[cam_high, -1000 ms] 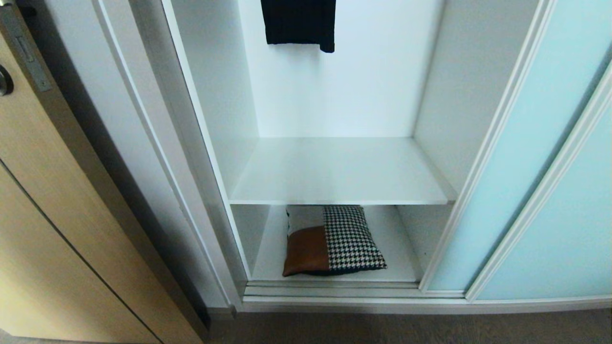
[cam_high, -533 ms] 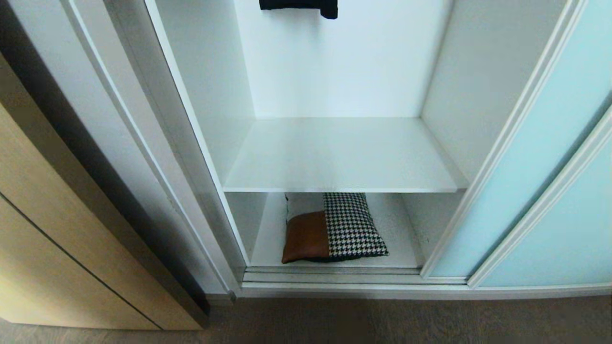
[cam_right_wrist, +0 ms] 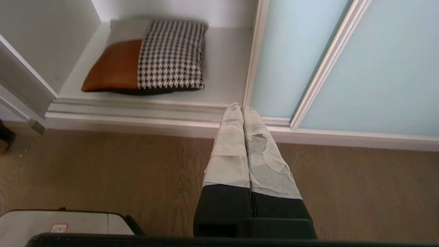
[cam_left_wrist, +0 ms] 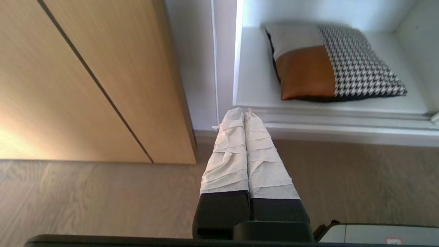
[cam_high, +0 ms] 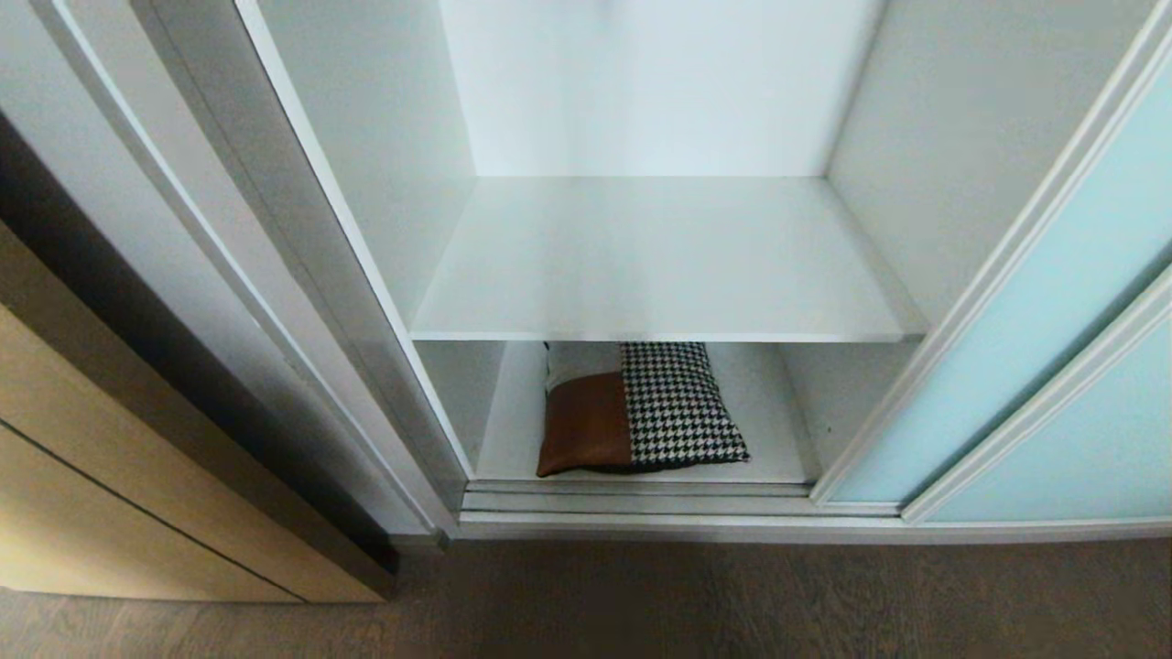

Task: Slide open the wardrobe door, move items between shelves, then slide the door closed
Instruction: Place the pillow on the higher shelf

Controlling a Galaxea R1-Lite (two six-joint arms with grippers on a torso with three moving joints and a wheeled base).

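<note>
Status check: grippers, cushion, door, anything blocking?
Left gripper and right gripper shut, empty, low over the floor. Cushion flat on bottom shelf; upper shelf bare. Door slid open, right side. Nothing in the way.

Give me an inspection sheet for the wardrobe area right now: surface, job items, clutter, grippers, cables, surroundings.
Surface: upper shelf bare; lower shelf holds one item.
Job's things: cushion lies flat on the lower shelf, left of centre; sliding wardrobe door stands slid to the right, compartment open.
Clutter: nothing seen.
Grippers: left gripper shut, empty, over the floor before the wardrobe's left edge; right gripper shut, empty, before the door's frame edge.
Cables: nothing seen.
Surroundings: wooden door to the left; wood-look floor in front.
</note>
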